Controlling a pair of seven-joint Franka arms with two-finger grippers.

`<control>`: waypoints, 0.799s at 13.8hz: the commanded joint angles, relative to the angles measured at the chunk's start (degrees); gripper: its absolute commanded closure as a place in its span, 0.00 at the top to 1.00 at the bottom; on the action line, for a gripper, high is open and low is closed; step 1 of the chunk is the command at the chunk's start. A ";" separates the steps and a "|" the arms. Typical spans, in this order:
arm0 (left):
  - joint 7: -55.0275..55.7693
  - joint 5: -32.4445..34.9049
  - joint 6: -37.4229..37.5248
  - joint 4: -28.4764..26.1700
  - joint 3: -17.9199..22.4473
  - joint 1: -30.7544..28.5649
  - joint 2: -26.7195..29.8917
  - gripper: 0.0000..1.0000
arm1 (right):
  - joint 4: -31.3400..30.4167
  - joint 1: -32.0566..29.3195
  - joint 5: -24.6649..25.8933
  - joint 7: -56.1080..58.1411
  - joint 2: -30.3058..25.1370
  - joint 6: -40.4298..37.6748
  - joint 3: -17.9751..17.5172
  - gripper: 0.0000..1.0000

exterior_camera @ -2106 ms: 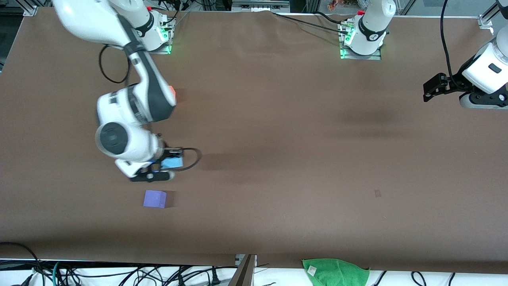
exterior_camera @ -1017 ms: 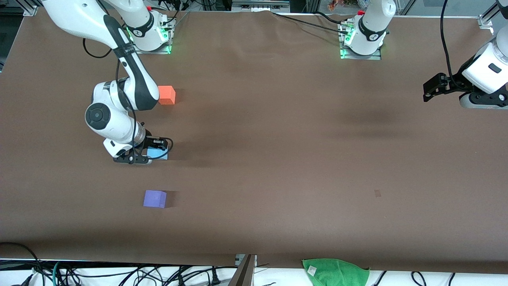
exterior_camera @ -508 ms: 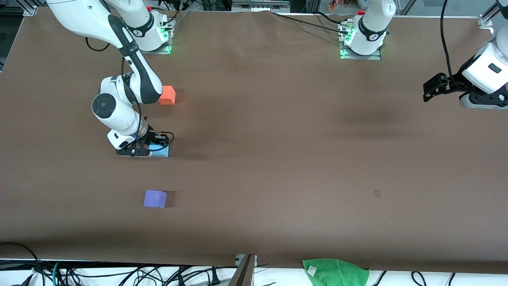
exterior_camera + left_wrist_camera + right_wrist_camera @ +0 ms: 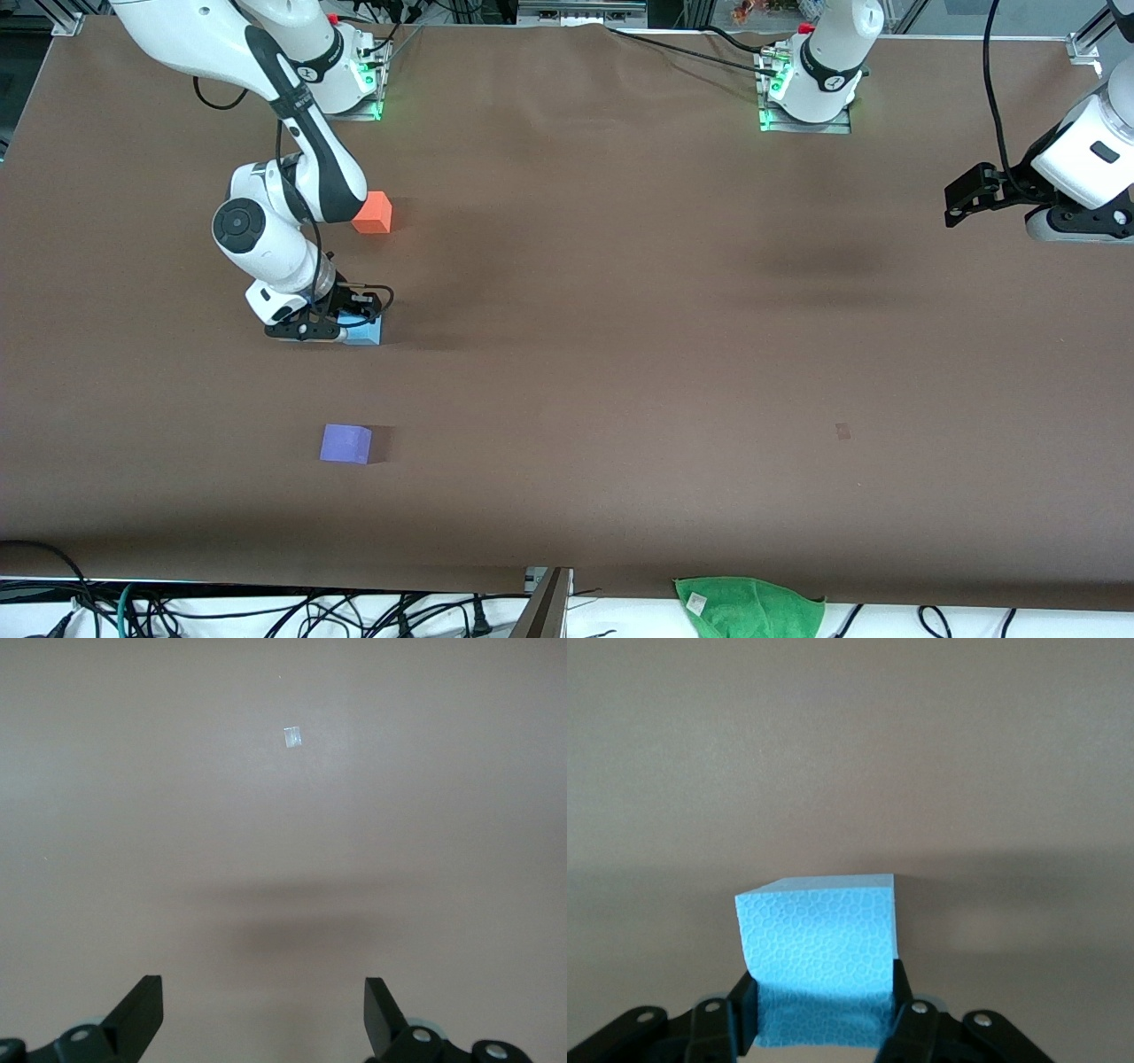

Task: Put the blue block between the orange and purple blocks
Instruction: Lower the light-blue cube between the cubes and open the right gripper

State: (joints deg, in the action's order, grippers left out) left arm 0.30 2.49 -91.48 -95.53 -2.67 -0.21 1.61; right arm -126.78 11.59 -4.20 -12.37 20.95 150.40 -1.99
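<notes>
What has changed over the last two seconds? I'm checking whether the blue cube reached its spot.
The right claw, shut on the blue block, carried it farther from the front camera, away from the purple block, and lowered it between that and the orange block. The arm no longer covers the orange block. Both blocks and the waiting, open left claw stayed put.

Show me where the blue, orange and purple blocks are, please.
blue block (image 4: pixel 365 333): front view, its visible corner beside the right gripper.
orange block (image 4: pixel 376 211): front view, its top face.
purple block (image 4: pixel 345 442): front view, middle of the cube.
</notes>
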 commanded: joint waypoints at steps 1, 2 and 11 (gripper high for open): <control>-0.66 0.85 0.33 0.61 -0.15 0.13 0.24 1.00 | -3.99 -0.07 -0.63 0.24 -1.97 3.49 -0.29 0.54; -0.66 0.85 0.33 0.61 -0.15 0.13 0.24 1.00 | -4.35 -0.07 -0.63 0.59 -1.88 4.11 -0.29 0.55; -0.66 0.85 0.33 0.61 -0.15 0.13 0.24 1.00 | -2.42 -0.07 -0.55 1.21 -2.58 3.33 -0.29 1.00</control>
State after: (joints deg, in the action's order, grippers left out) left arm 0.30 2.49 -91.48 -95.53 -2.67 -0.21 1.61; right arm -128.87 11.59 -4.20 -12.28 20.35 153.88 -2.05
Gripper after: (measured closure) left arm 0.000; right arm 0.000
